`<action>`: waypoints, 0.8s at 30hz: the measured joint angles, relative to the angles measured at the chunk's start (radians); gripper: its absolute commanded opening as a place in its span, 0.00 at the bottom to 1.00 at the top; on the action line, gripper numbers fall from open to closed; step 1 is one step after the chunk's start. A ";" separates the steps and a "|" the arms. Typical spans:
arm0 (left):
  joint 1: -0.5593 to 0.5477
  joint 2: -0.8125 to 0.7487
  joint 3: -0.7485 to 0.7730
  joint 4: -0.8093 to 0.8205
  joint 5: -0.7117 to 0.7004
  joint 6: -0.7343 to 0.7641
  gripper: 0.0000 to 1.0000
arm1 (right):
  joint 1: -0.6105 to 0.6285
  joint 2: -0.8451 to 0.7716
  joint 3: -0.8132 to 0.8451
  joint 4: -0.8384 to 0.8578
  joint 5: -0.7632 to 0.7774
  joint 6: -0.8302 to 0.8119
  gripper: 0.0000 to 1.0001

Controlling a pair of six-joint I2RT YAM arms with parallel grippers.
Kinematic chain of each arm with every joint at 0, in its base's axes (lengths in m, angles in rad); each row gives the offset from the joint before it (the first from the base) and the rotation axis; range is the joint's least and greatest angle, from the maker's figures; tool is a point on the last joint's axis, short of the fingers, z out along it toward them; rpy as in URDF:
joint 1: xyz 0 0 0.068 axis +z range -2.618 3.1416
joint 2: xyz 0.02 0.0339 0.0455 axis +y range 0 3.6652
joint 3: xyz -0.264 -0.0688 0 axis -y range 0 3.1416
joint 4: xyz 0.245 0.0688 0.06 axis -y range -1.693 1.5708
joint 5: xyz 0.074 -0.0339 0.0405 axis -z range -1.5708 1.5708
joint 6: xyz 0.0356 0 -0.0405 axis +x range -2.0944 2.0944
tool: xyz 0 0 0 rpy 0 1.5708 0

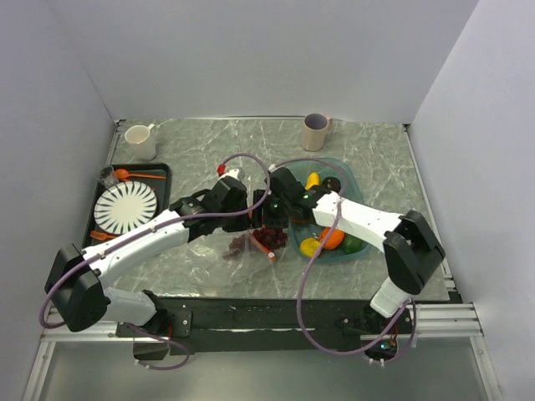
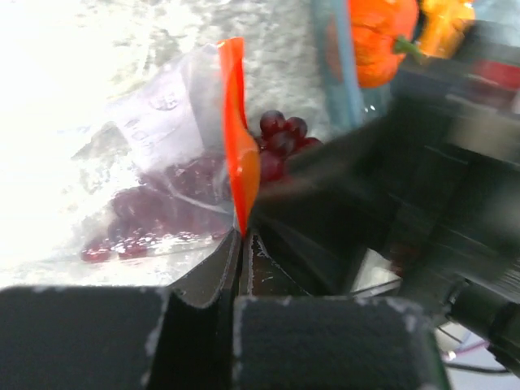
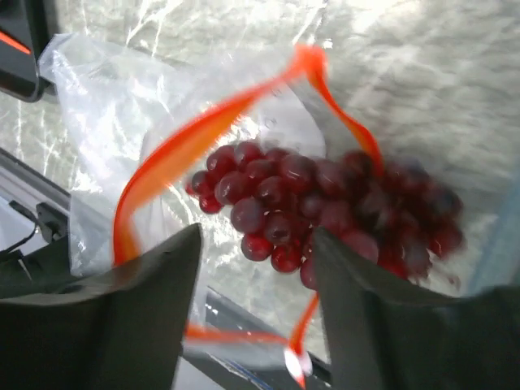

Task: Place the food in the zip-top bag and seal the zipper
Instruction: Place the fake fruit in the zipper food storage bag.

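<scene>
The zip-top bag [image 3: 97, 89] looks soft and slippery; the left gripper [image 2: 241, 242] is clamped on its stiffer zipper [image 2: 234, 106], and the right gripper [image 3: 256, 241] has its jaws apart.

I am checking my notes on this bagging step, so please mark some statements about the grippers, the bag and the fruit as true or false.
1. The left gripper pinches the zipper strip. True.
2. The right gripper is shut on the grape bunch. False: its jaws stand open above the bunch.
3. The zip-top bag is sealed. False: its mouth gapes open.
4. The orange fruit lies in the teal tray. True.
</scene>
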 measured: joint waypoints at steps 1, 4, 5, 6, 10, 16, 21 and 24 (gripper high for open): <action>0.000 0.000 -0.005 -0.004 -0.010 -0.005 0.01 | 0.000 -0.021 -0.007 -0.006 0.014 -0.004 0.71; 0.000 0.000 -0.024 -0.004 -0.035 -0.012 0.01 | 0.001 -0.091 -0.011 -0.032 0.059 -0.009 0.73; 0.000 0.000 -0.030 -0.002 -0.035 -0.012 0.01 | 0.001 -0.111 -0.011 -0.029 0.063 -0.009 0.73; -0.002 0.002 -0.036 -0.001 -0.035 -0.013 0.01 | 0.001 -0.135 -0.011 -0.023 0.076 -0.008 0.73; -0.004 0.015 -0.050 -0.003 -0.043 -0.016 0.01 | 0.002 -0.199 -0.025 -0.008 0.109 -0.004 0.72; -0.004 0.031 -0.067 -0.029 -0.093 -0.019 0.01 | 0.001 -0.190 -0.136 -0.016 0.129 0.004 0.71; -0.003 0.032 -0.096 -0.063 -0.131 -0.027 0.01 | 0.001 -0.153 -0.169 -0.018 0.127 0.011 0.74; -0.003 0.032 -0.100 -0.077 -0.137 -0.027 0.01 | 0.001 -0.138 -0.168 -0.007 0.128 0.014 0.75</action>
